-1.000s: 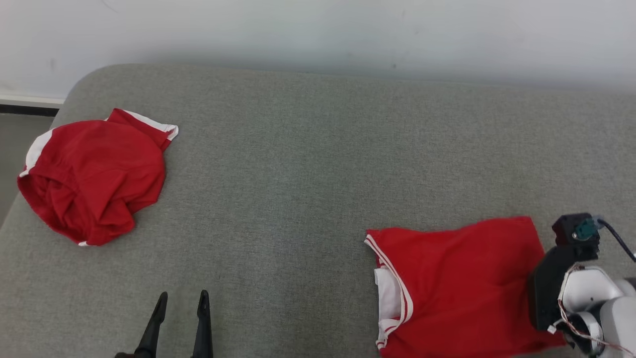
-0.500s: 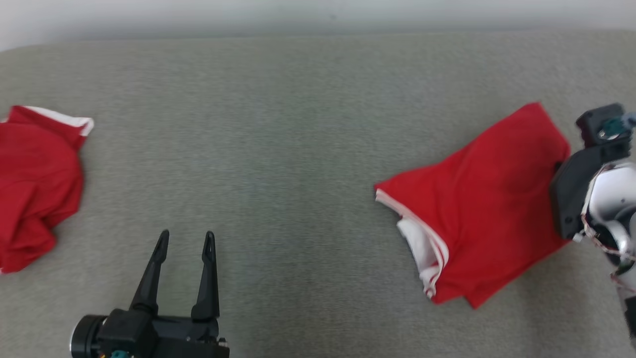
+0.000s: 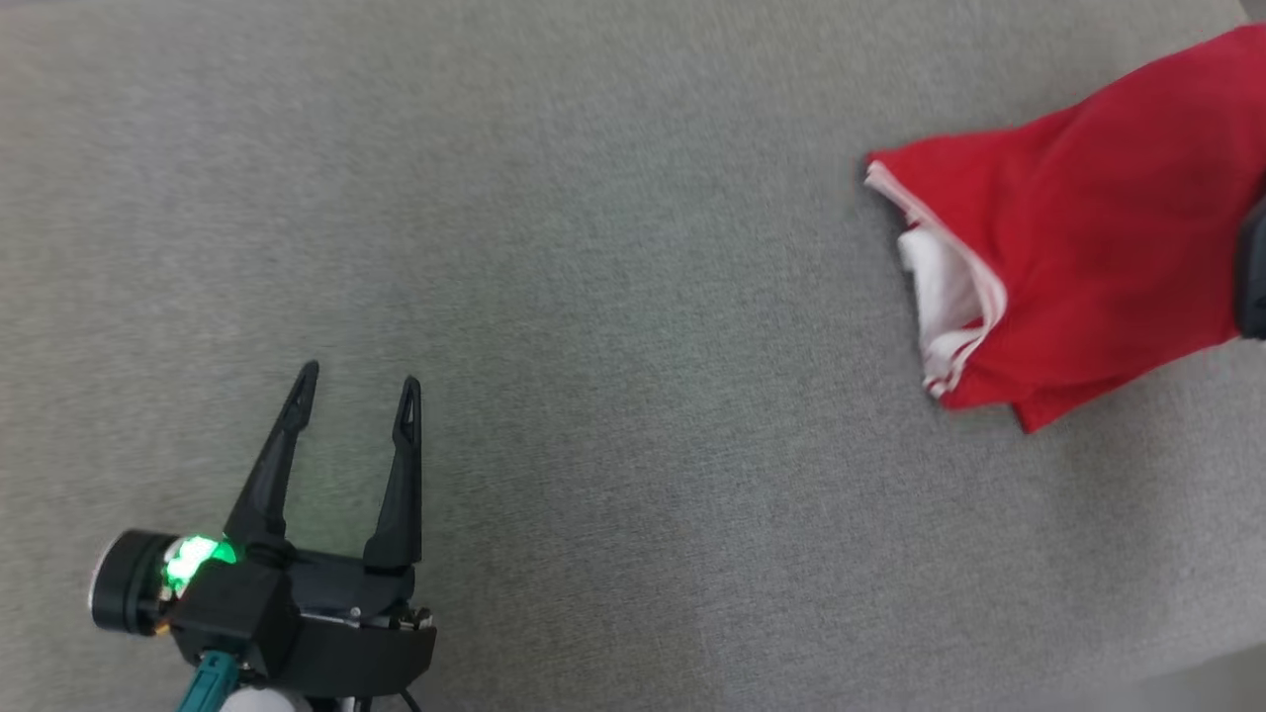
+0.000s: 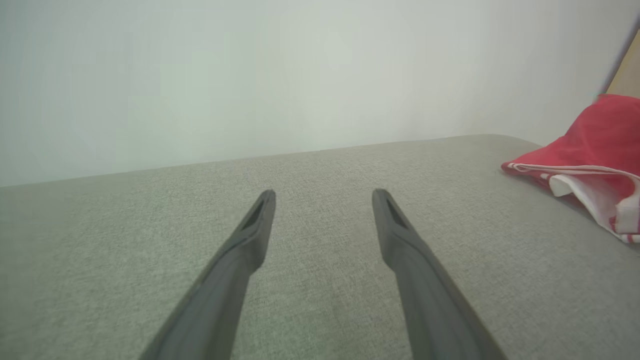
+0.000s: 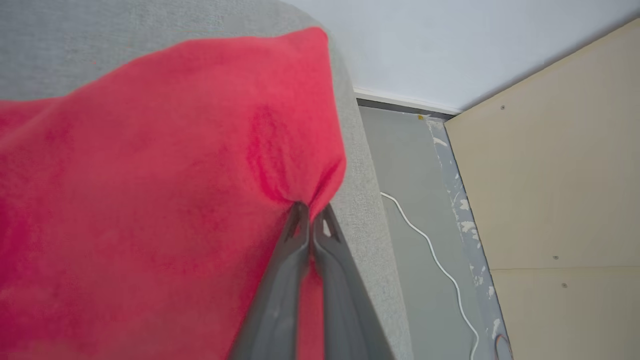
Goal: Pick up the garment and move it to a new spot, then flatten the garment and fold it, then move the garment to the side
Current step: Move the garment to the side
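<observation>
The garment [image 3: 1088,237] is red with white trim, folded, lying at the upper right of the grey cushion [image 3: 613,297]. It also appears at the right edge of the left wrist view [image 4: 595,155]. In the right wrist view my right gripper [image 5: 310,212] is shut, pinching a gathered edge of the garment [image 5: 150,190] close to the cushion's right border. A dark part of the right arm [image 3: 1254,267] shows at the right edge of the head view. My left gripper [image 3: 354,381] stands open at the lower left, nothing between its fingers [image 4: 250,235], well apart from the garment.
The cushion's right edge [image 5: 360,200] drops to a grey floor with a white cable [image 5: 435,260] and a beige panel [image 5: 560,175]. A pale wall [image 4: 250,75] stands behind the cushion.
The head camera has tilted down and swung right, so the other red garment at the left left the view. The right gripper has dragged the folded garment rightward, turning it.
</observation>
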### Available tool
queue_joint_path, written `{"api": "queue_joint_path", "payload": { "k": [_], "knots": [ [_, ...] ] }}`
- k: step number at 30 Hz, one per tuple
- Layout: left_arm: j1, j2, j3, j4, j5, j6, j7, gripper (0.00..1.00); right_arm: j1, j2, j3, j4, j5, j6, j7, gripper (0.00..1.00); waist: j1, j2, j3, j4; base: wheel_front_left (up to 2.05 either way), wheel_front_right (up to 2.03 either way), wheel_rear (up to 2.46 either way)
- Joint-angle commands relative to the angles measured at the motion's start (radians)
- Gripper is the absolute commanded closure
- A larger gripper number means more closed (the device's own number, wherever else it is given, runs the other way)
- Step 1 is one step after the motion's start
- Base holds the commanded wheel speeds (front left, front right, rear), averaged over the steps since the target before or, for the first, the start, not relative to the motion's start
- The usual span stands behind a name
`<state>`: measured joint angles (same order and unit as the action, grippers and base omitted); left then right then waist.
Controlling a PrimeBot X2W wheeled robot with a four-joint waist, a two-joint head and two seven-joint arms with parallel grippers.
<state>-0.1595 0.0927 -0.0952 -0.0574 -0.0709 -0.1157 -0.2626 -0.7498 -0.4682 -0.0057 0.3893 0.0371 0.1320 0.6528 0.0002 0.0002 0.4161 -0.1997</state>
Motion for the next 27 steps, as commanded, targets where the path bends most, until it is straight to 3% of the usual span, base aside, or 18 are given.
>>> {"api": "queue_joint_path", "payload": {
  "k": [1, 10, 11, 14, 26, 27],
  "knots": [
    [-0.025, 0.02, -0.005, -0.017, 0.01, -0.007, -0.003, 0.0, -0.034, -0.017, -0.027, 0.03, -0.021, -0.003, -0.048, 1.0, -0.0002, -0.0002, 0.107, -0.08, 0.0, 0.0, 0.0],
    [-0.05, 0.063, -0.026, -0.057, 0.028, -0.011, -0.003, 0.0, -0.077, -0.023, -0.107, 0.12, -0.096, -0.003, -0.234, 1.0, -0.0002, -0.0002, 0.169, -0.112, 0.0, 0.0, 0.0],
    [-0.052, 0.066, -0.028, -0.059, 0.028, -0.011, -0.003, 0.0, -0.076, -0.004, -0.091, 0.131, -0.063, -0.003, -0.253, 1.0, -0.0002, -0.0002, 0.173, -0.115, 0.0, 0.0, 0.0],
    [-0.048, 0.073, -0.032, -0.059, 0.029, -0.012, -0.003, 0.0, -0.106, -0.03, -0.068, 0.15, -0.096, -0.003, -0.317, 1.0, -0.0002, -0.0002, 0.181, -0.122, 0.0, 0.0, 0.0],
    [-0.045, 0.063, -0.044, -0.048, 0.023, -0.012, -0.002, 0.0, -0.119, -0.019, -0.125, 0.171, -0.184, -0.003, -0.37, 1.0, -0.0002, -0.0002, 0.18, -0.133, 0.0, 0.0, 0.0],
    [-0.048, 0.061, -0.048, -0.044, 0.022, -0.012, -0.002, 0.0, -0.12, -0.02, -0.126, 0.176, -0.187, -0.003, -0.377, 0.87, -0.0002, -0.0002, 0.178, -0.13, 0.0, 0.0, 0.0]
  ]
}}
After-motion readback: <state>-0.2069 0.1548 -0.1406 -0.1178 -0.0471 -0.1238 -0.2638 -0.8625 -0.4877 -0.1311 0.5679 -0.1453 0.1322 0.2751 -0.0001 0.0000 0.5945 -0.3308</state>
